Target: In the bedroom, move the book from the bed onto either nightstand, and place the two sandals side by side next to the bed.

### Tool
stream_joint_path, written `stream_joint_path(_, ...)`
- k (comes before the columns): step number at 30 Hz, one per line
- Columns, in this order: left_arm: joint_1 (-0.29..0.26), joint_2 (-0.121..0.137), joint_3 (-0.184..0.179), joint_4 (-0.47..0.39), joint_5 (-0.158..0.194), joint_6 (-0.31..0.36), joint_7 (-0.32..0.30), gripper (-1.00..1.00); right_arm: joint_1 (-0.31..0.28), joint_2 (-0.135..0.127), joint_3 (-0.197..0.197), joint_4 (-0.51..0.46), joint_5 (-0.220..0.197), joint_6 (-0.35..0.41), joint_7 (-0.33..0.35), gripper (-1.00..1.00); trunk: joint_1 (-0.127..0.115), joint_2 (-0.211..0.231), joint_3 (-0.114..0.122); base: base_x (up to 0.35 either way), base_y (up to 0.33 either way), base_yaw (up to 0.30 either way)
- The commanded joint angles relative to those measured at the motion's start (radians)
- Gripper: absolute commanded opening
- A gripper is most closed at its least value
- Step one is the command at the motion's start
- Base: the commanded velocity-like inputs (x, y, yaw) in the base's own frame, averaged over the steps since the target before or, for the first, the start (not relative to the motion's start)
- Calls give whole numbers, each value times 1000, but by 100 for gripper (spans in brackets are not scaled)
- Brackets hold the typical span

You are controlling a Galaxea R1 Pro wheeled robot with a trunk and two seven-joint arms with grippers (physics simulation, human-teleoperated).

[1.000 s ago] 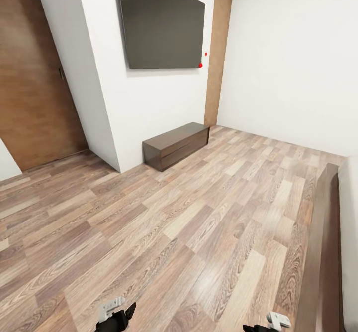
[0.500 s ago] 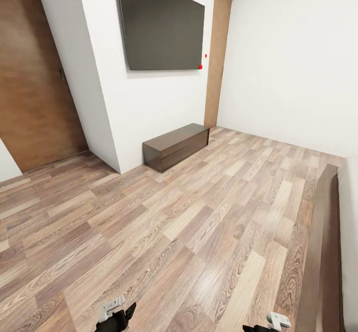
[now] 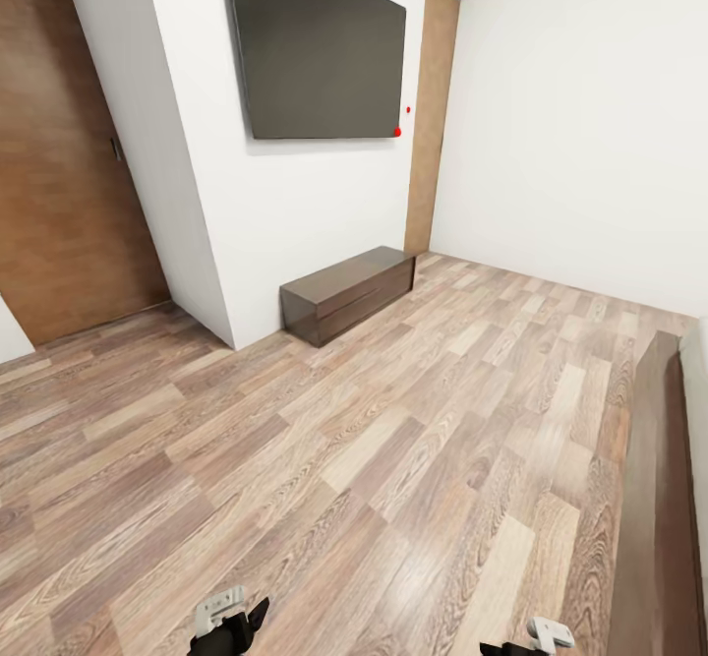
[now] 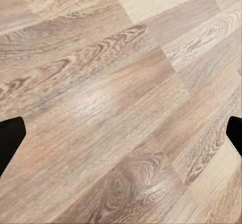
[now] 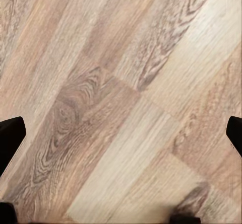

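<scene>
I am in the bedroom, over the wood-plank floor [image 3: 393, 440]. At the head view's right edge runs the dark brown frame of the bed [image 3: 657, 499], with a sliver of pale mattress [image 3: 701, 361] beside it. The book, the sandals and the nightstand are out of view. My left gripper [image 3: 228, 626] and right gripper [image 3: 531, 638] hang low at that view's bottom edge. The left wrist view has the left gripper [image 4: 121, 138] open, black fingertips [image 4: 10, 136] far apart over bare planks. The right gripper [image 5: 121, 133] is open too, over the floor and empty.
A long low dark-brown cabinet [image 3: 346, 292] stands against the white wall under a large dark screen [image 3: 320, 46]. A tan door [image 3: 431, 115] is in the far corner and a wide brown door [image 3: 69, 164] is at the left. Open floor lies between me and the cabinet.
The whole picture has shifted a little, so the camera has moved: the bed frame now sits lower and further right. Both grippers keep their places.
</scene>
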Motion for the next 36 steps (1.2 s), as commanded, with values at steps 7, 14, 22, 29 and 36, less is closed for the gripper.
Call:
stream_joint_path(7,-1,0,-2,1,6,-3,-4,100,0,0,-4,0,-2,4,4,100,0,0,-1,327,0,0)
stream_joint_path(14,-1,1,-2,1,6,-3,-4,100,0,0,-4,0,-2,4,4,100,0,0,-1,313,0,0)
stream_joint_path(22,-1,1,-2,1,6,-4,-4,100,0,0,-4,0,-4,4,4,100,0,0,-1,116,0,0)
stream_joint_path(29,0,2,-2,1,6,-4,-4,100,0,0,-4,0,-4,4,4,100,0,0,-1,8,0,0)
stream_joint_path(36,-1,1,-2,1,6,-3,-4,100,0,0,-4,0,-4,4,4,100,0,0,-1,2,0,0)
